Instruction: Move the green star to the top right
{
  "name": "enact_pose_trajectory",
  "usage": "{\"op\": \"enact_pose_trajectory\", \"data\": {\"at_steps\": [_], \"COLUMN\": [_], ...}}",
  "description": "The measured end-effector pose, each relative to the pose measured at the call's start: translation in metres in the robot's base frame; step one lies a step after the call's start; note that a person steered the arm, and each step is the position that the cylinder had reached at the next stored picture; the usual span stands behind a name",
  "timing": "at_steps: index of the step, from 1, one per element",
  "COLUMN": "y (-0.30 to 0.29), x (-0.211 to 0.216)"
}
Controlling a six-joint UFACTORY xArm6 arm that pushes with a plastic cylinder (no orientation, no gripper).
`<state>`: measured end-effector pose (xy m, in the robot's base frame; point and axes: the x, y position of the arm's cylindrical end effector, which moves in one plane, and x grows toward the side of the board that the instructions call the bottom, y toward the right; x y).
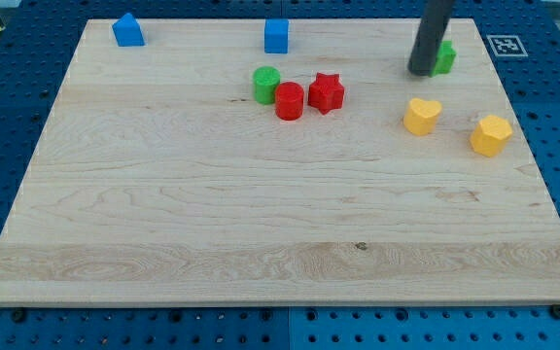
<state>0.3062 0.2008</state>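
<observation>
The green star [444, 57] sits near the view's top right of the wooden board [163, 214], its left part hidden behind my rod, but most of it shows. My tip [421, 72] rests on the board, touching the star's left side.
A green cylinder [266, 84], a red cylinder [289, 100] and a red star [326, 92] cluster at the upper middle. Two blue blocks [127, 30] [277, 35] sit along the top edge. A yellow heart [421, 115] and a yellow hexagon [490, 134] lie at the right.
</observation>
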Motion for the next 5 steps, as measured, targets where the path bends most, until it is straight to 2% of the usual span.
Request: {"op": "enact_pose_trajectory", "data": {"at_steps": [2, 4, 5], "y": [0.026, 0.075, 0.068], "x": [-0.001, -0.003, -0.019]}}
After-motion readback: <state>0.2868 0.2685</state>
